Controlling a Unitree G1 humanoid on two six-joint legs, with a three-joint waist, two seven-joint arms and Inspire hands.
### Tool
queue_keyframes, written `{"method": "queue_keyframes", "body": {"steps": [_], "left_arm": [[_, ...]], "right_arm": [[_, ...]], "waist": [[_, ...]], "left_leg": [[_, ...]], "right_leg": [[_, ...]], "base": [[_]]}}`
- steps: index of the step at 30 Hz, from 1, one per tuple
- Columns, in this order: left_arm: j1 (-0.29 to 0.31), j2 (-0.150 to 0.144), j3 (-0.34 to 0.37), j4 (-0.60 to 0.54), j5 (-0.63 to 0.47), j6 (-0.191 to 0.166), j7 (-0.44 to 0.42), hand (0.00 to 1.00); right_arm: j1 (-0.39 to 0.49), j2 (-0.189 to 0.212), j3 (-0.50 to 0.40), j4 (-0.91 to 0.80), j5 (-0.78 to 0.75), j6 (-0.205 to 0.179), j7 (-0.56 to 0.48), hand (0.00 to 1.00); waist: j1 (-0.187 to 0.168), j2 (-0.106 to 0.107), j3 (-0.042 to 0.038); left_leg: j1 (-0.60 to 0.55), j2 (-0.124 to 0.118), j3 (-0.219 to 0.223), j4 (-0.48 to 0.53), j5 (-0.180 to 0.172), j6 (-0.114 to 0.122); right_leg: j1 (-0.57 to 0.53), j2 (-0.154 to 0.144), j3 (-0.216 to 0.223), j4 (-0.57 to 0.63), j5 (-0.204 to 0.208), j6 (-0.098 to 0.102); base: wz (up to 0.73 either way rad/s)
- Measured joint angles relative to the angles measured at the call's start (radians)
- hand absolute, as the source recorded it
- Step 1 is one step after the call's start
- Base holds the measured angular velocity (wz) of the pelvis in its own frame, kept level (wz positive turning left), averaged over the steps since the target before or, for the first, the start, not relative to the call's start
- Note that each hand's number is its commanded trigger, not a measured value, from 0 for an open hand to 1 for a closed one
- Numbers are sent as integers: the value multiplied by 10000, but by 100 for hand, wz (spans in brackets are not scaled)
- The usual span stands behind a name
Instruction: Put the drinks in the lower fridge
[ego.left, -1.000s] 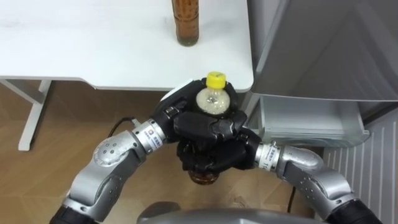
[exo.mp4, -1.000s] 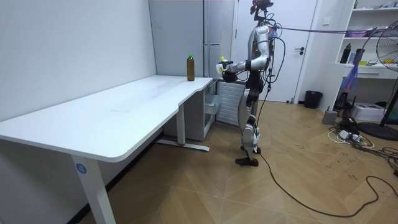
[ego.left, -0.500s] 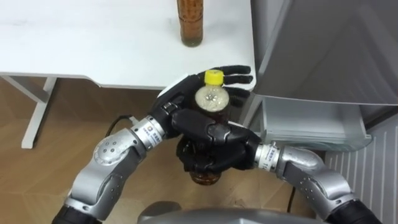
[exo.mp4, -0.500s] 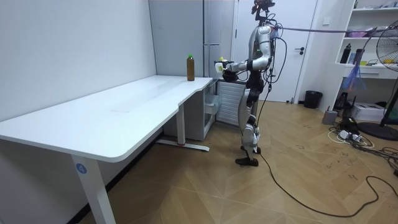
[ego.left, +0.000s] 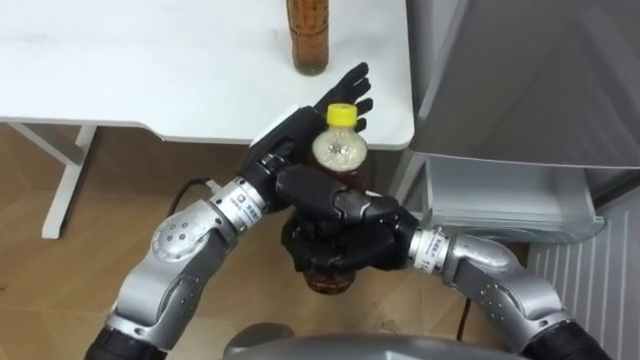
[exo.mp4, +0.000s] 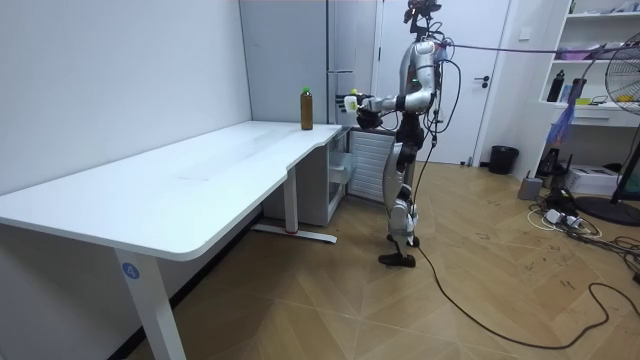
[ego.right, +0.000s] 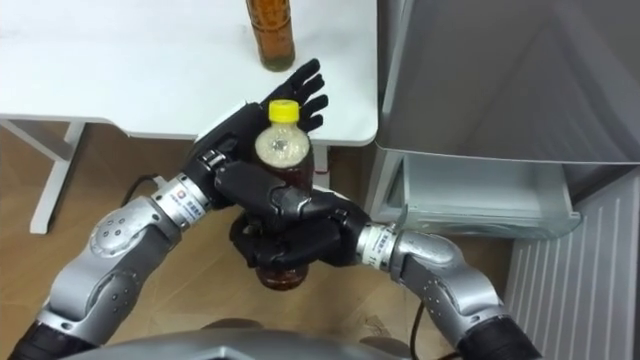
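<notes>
Both eye views look steeply down from the robot's head (set slightly apart sideways), close over the counter (ego.left: 150, 80) corner and the fridge (ego.left: 520, 80). The room view stands well off at the counter's other end, facing along it toward the robot. All three share the standing bottle (ego.left: 307, 35).

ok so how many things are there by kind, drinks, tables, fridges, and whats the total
drink bottles: 2 (yellow-capped bottle gripped in the right hand, brown bottle standing on the white table)
tables: 1
fridges: 1 (fridge, to the table's right)
total: 4
</notes>
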Motion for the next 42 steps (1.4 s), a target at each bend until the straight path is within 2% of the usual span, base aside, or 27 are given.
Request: {"method": "queue_keyframes", "body": {"steps": [4,7,9,11,15,17,21,24,27,29,33,38,42], "left_arm": [[-1,-149,210,-498,16,-25,61,0],[-61,-354,520,-911,2,-326,102,0],[-254,-477,735,-1301,-17,-732,115,0],[-403,-541,874,-1467,-65,-981,241,0],[-449,-580,1294,-2048,-64,-1099,510,0],[-459,-698,1508,-2107,-1,-1304,690,0],[-465,-790,1977,-2187,106,-1325,938,0],[-510,-845,2776,-2861,103,-1560,1403,0],[-572,-846,3197,-3337,94,-2013,1746,0],[-589,-848,3332,-3533,91,-2139,2040,0],[-633,-851,4037,-3577,730,-2314,2767,0],[-606,-853,4946,-3575,1557,-2835,3821,0],[-589,-854,5721,-3301,1682,-3104,4478,0]], "right_arm": [[5,175,-38,-102,243,-282,44,100],[140,248,-17,-101,140,-294,51,100],[326,239,13,-101,-188,-274,61,100],[367,225,16,-101,-258,-271,142,100],[497,100,-83,-102,-277,-271,339,100],[511,-136,-131,-101,-339,-264,469,100],[675,-186,-533,-101,-614,-266,760,100],[907,-120,-833,-101,-939,-267,879,100],[1130,-124,-932,-106,-1030,-268,924,100],[1195,-175,-915,-106,-1030,-268,924,100],[1335,-58,-1223,-105,-1415,-280,987,100],[1863,-63,-1674,-171,-1760,-280,1040,100],[1972,7,-1916,-191,-1852,-280,1056,100]], "waist": [[-17,-4,2],[-9,-23,14],[110,-57,36],[117,-60,40],[112,-51,43],[149,-12,57],[331,20,64],[382,23,61],[556,27,59],[703,26,59],[948,64,56],[1396,159,43],[1494,305,54]], "left_leg": [[14,-2,-16,3,0,0],[46,-2,17,-4,0,0],[84,-2,18,-12,0,0],[83,-2,10,-18,0,0],[64,-1,2,-67,-1,-1],[69,-1,-12,-68,-1,-1],[183,6,-16,-69,3,-8],[213,-1,-43,-63,11,-15],[250,-8,-36,-66,12,-13],[267,-7,-37,-48,11,-13],[367,1,-37,-90,8,-17],[419,-36,-100,-159,14,-14],[406,-36,-192,-101,18,-18]], "right_leg": [[31,2,-51,-4,0,0],[68,-11,-117,-4,0,0],[96,-15,-123,-4,-1,1],[88,-14,-104,-6,-1,1],[92,-11,-143,-10,-1,1],[131,-12,-158,-11,-1,1],[176,-11,-175,-9,-1,1],[193,-15,-190,-6,-1,1],[227,-19,-190,-8,-1,1],[259,-18,-192,-11,-1,1],[380,0,-200,-45,0,1],[555,-2,-286,-191,25,-4],[608,-5,-429,-189,25,-4]], "base": [[1],[0],[0],[-2],[0],[0],[1],[0],[-3],[0],[1],[3],[9]]}}
